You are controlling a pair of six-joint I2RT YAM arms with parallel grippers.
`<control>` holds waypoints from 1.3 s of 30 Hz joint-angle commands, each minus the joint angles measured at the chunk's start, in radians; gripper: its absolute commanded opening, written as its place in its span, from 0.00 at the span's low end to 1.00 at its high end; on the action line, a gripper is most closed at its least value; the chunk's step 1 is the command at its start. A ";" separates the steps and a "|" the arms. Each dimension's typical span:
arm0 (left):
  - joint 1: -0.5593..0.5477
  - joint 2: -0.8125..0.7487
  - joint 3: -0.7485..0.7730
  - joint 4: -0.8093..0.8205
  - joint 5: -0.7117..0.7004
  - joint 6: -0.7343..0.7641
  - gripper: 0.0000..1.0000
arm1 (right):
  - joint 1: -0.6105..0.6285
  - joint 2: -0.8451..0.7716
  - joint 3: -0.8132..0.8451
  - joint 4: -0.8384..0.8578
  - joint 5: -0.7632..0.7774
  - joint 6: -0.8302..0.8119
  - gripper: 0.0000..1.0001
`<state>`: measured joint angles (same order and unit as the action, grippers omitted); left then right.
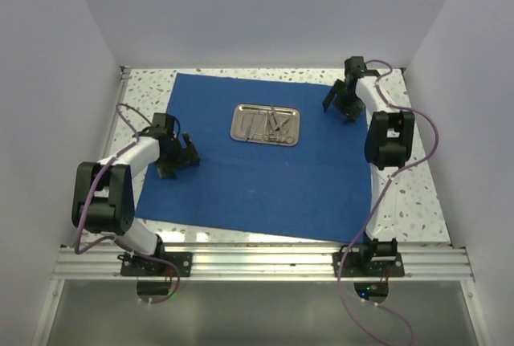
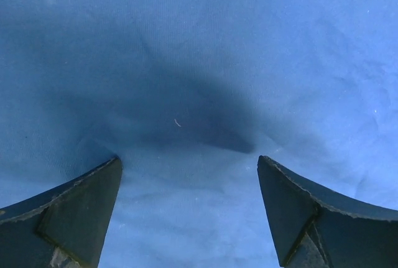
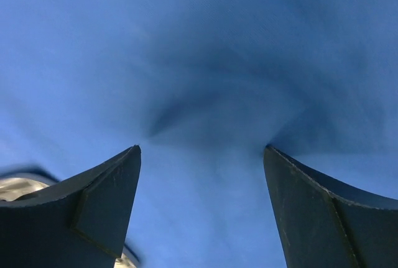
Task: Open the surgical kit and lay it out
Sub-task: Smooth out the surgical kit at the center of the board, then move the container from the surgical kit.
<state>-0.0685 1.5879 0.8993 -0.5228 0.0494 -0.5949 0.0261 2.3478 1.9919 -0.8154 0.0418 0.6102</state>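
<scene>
Royal-blue cloth wrap [image 1: 265, 185] lies opened flat over most of the speckled table [image 1: 147, 93], with bare table showing as a strip along its left side, its far side and its right side.

On my left, the left gripper [image 1: 183, 161] sits over the left part of the wrap, just inside the cloth's left edge and well apart from the tray. From the left wrist camera I see its jaws spread wide with nothing between them, only blue fabric and a dark shadow below. I cannot tell whether the tips touch the cloth or hang just above it.

Toward the middle, the steel tray [image 1: 266, 124] rests on the wrap, set toward the far side and lying with its long side running left to right. The silver instruments [image 1: 271, 124] lie inside it in a loose cluster. They are too small in the overhead view for me to tell one from another.

On my right, the right gripper [image 1: 339, 111] is over the far right part of the wrap, near the tray's right end but not touching it. Its wrist camera shows the jaws spread apart and holding nothing, with shadowed blue cloth between them. A blurred sliver of shiny metal peeks in at the lower left of that view, beside the left jaw.
</scene>
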 commanded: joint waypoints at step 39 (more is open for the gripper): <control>-0.169 0.590 0.915 0.004 0.185 -0.033 0.63 | 0.244 -0.150 -0.019 -0.042 -0.114 -0.090 0.27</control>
<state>-0.2070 2.1761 1.7069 -0.5598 0.1978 -0.6445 0.2501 2.1487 1.9369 -0.7631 -0.1352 0.5438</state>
